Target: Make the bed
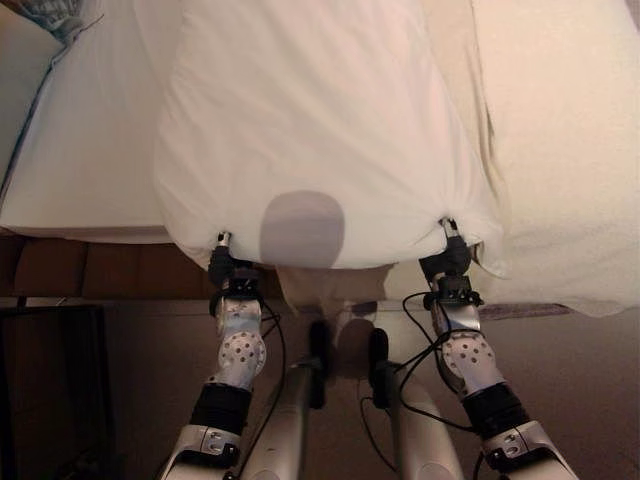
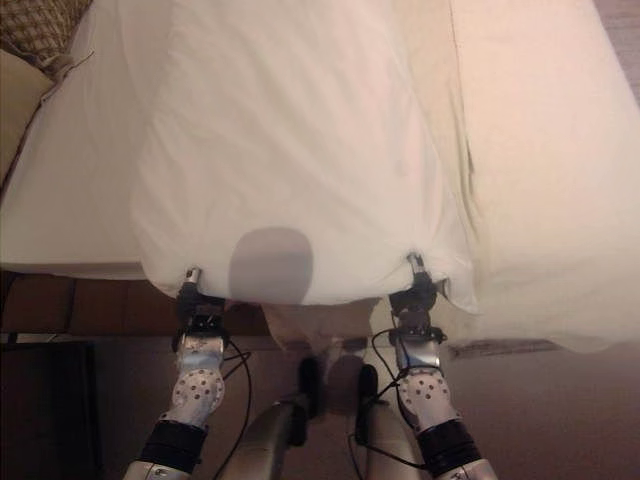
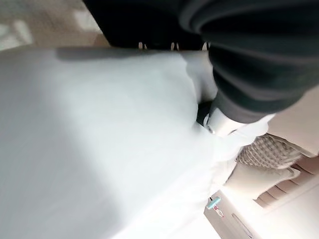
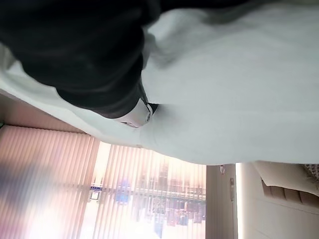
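A white pillow is held over the bed, its near edge hanging just past the bed's front. My left hand (image 1: 222,262) holds the near left corner and my right hand (image 1: 450,258) the near right corner. Each thumb shows on top of the cloth, with the fingers tucked beneath it. In the left wrist view the thumb (image 3: 219,123) presses into bunched white cloth (image 3: 99,149). The right wrist view has the thumb (image 4: 134,117) pinching the pillow (image 4: 239,99) in the same way.
A white sheet (image 1: 80,150) covers the mattress on the left. A cream blanket (image 1: 570,150) lies along the right side. A patterned pillow (image 2: 40,25) sits at the far left corner. A brown bed base (image 1: 100,270) and a dark stand (image 1: 50,380) are at lower left.
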`<state>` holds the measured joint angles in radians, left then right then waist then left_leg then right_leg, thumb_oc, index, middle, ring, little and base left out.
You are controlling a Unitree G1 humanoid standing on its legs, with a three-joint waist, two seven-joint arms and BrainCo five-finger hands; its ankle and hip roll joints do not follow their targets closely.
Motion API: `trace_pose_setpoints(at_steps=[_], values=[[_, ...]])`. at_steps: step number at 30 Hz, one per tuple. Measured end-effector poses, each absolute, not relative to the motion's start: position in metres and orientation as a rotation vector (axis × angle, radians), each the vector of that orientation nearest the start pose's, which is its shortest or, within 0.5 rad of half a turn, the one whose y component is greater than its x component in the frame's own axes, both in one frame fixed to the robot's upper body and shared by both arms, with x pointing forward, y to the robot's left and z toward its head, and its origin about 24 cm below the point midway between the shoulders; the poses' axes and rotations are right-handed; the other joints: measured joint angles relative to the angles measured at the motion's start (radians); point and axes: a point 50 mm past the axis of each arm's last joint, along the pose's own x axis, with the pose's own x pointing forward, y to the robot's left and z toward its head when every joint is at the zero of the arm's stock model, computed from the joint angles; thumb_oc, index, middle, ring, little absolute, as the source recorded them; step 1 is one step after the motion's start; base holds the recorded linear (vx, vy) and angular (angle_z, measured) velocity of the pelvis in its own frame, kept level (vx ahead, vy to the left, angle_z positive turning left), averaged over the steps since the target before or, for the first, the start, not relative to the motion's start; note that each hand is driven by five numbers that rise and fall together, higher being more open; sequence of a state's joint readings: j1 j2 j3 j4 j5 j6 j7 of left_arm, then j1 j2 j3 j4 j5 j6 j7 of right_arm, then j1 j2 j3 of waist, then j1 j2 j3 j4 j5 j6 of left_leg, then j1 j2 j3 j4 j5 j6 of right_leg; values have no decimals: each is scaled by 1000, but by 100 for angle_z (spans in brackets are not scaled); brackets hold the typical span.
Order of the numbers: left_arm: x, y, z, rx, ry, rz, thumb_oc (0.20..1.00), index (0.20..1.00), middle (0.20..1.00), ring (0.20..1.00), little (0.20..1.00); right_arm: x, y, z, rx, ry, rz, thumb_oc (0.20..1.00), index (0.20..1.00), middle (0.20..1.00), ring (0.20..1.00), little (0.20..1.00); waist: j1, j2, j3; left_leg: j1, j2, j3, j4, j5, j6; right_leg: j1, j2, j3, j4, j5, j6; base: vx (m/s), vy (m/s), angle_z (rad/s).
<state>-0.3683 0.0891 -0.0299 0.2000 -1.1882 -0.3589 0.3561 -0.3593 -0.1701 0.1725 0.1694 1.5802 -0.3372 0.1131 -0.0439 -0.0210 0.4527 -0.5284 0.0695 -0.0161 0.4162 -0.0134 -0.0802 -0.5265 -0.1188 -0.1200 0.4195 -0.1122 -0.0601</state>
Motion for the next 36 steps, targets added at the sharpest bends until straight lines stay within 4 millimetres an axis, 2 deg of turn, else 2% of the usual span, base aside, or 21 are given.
trace_pose_setpoints(at_steps=[3,4,5,6,7,8,9,11,12,13,14,16,17,19,20,21,22,26,27,30,36], values=[[318,168,101,-1139,-215,314,200,200,200,200,200,317,-153,109,1366,-331,148,200,200,200,200,200,-14,-1,1,99,145,-100,-263,8,-13,-22,10,12,15,4,12,27,298,13],[321,166,105,-1141,-221,301,200,200,200,200,200,317,-155,109,1363,-339,144,200,200,200,200,200,-12,1,1,100,188,-91,-329,5,-20,-43,10,12,20,8,28,20,358,11],[322,164,107,-1141,-224,292,200,200,200,200,200,317,-157,110,1360,-343,141,200,200,200,200,200,-11,3,0,101,199,-69,-357,9,-39,-52,8,10,18,12,32,9,334,6],[322,163,107,-1141,-220,287,200,200,200,200,200,317,-160,109,1356,-346,133,200,200,200,200,200,-12,10,-2,106,202,-35,-378,18,-27,-59,5,4,20,21,49,-13,307,-5],[322,162,108,-1139,-220,284,200,200,200,200,200,317,-160,110,1355,-349,136,200,200,200,200,200,-9,14,-2,114,200,-20,-378,19,-26,-59,4,-1,19,26,58,-20,358,-14],[323,161,107,-1128,-215,276,200,200,200,200,200,315,-161,106,1354,-343,122,200,200,200,200,200,0,25,-5,117,178,-29,-365,103,-23,-64,7,0,28,27,85,33,445,-2],[327,155,111,-1126,-212,254,200,200,200,200,200,314,-165,106,1364,-362,106,200,200,200,200,200,3,24,-4,82,170,-5,-332,102,-62,-64,-22,-13,32,24,101,65,588,61],[330,141,116,-1132,-206,198,200,200,200,200,200,306,-176,93,1375,-373,32,200,200,200,200,200,-31,30,-3,36,128,83,-255,120,-75,-48,-113,-32,26,27,159,115,650,97],[330,139,115,-1138,-200,196,200,200,200,200,200,303,-178,87,1378,-366,9,200,200,200,200,200,-35,30,-3,22,102,103,-217,109,-67,-32,-144,-27,6,37,181,135,653,54],[329,136,112,-1143,-188,194,200,200,200,200,200,301,-178,83,1382,-357,0,200,200,200,200,200,-30,36,-5,2,62,141,-144,57,-23,10,-189,-24,-52,71,219,138,680,30],[329,137,108,-1136,-179,200,200,200,200,200,200,299,-180,80,1382,-352,-11,200,200,200,200,200,-26,36,-6,8,45,153,-124,33,-3,33,-215,-24,-84,93,227,169,842,12],[325,145,98,-1102,-174,206,200,200,200,200,200,297,-176,78,1397,-346,-7,200,200,200,200,200,-20,43,-15,-21,3,195,-12,-51,56,76,-272,-36,-182,177,199,104,592,-31],[323,151,95,-1079,-174,209,200,200,200,200,200,300,-172,81,1409,-348,12,200,200,200,200,200,-14,47,-15,-27,7,236,20,-84,83,92,-284,-112,-240,252,158,0,292,-76],[322,152,90,-1070,-152,211,200,200,200,200,200,299,-169,82,1410,-337,32,200,200,200,200,200,-19,53,-20,-28,-35,254,41,-110,130,124,-275,-156,-264,277,133,-2,513,-46],[323,148,91,-1076,-149,197,200,200,200,200,200,297,-170,79,1412,-334,21,200,200,200,200,200,-28,54,-22,-22,-54,230,17,-100,154,101,-244,-115,-215,233,162,3,406,-7],[323,149,92,-1074,-155,198,200,200,200,200,200,298,-167,81,1417,-337,33,200,200,200,200,200,-21,54,-22,-16,-57,229,-16,-86,164,59,-190,-66,-146,163,177,1,324,-16],[323,154,91,-1066,-157,211,200,200,200,200,200,300,-166,85,1417,-343,49,200,200,200,200,200,-22,55,-22,14,-60,253,-112,-32,174,7,-108,-24,-64,87,162,-12,164,-22],[317,152,83,-1075,-126,221,200,200,200,200,200,299,-165,81,1404,-321,47,200,200,200,200,200,-28,46,-23,119,-105,345,-258,9,206,-1,43,-99,-45,12,132,20,114,-30],[316,151,82,-1075,-118,223,200,200,200,200,200,299,-168,81,1394,-324,46,200,200,200,200,200,-29,45,-23,129,-120,343,-258,9,205,12,62,-99,-89,25,95,7,4,-34],[316,149,81,-1052,-116,226,200,200,200,200,200,300,-173,78,1347,-305,44,200,200,200,200,200,-57,45,-23,135,-135,314,-265,11,203,22,80,-20,-82,46,38,-40,-18,2],[311,149,73,-1044,-88,250,200,200,200,200,200,303,-175,77,1300,-292,46,200,200,200,200,200,-55,48,-24,150,-133,331,-282,25,180,24,84,-18,-93,43,34,-39,-144,-10]])
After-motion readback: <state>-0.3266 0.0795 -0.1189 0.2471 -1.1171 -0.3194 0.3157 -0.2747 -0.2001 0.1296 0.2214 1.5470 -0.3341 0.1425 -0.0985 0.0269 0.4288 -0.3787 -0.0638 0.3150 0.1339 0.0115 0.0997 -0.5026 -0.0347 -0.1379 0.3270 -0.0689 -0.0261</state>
